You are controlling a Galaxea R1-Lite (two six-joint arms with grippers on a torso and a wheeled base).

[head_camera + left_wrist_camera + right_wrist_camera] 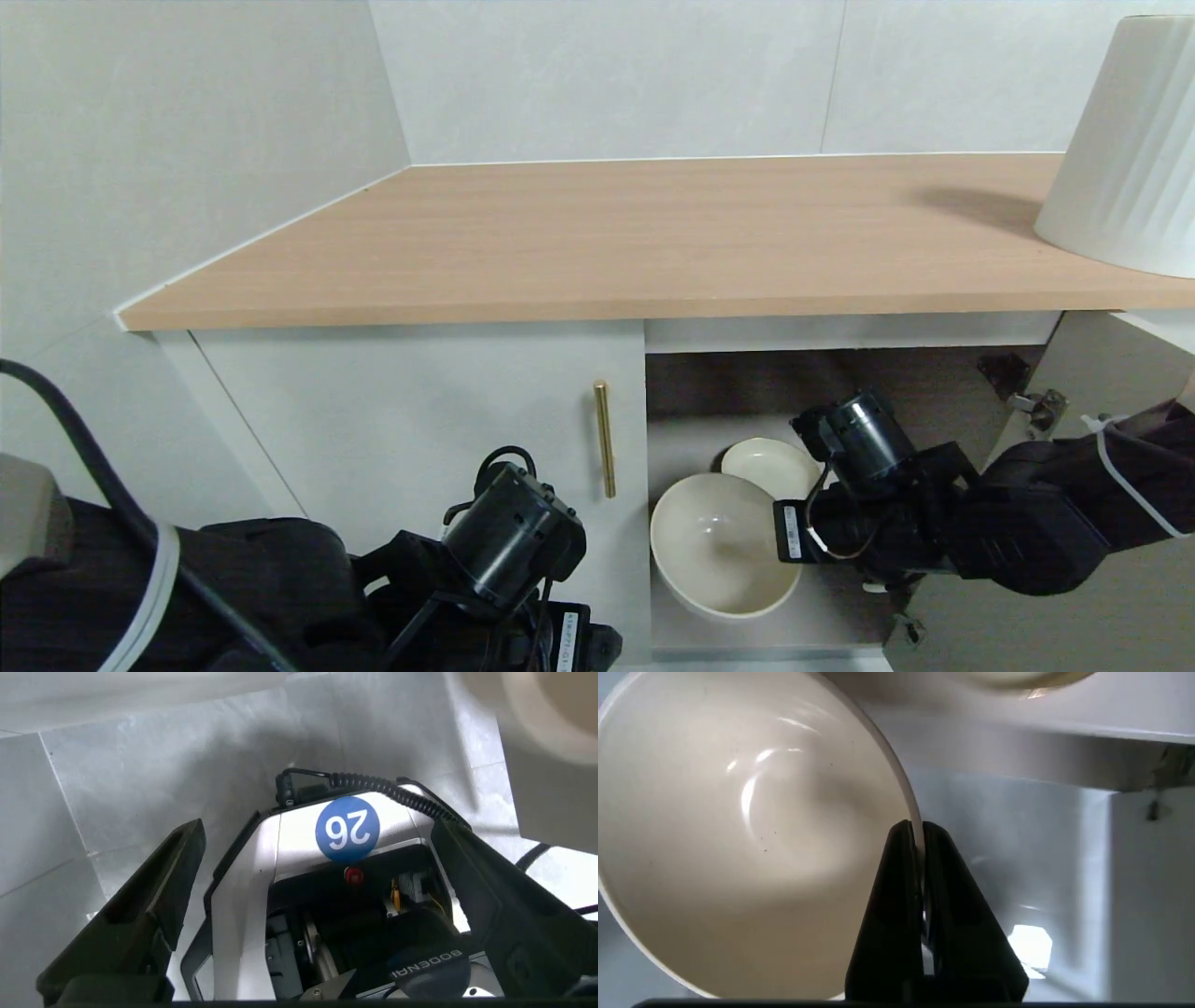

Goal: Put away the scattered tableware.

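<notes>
Found large bowl (719,551) tilted in front of open cabinet (845,331) compartment, just outside the shelf's front edge, partly covering small bowl (767,464) just behind. Saw it clamped at the rim by right gripper (913,845), fingers closed on the thin edge. Judged step as setting it down: best to level it, move it inside, lower until the base sat flat beside the small bowl, then release without knocking either. Noted left gripper (332,919) low before the closed door (420,420), fingers spread, holding nothing. Couldn't see large bowl's base or the 2 bowls' undersides.
</notes>
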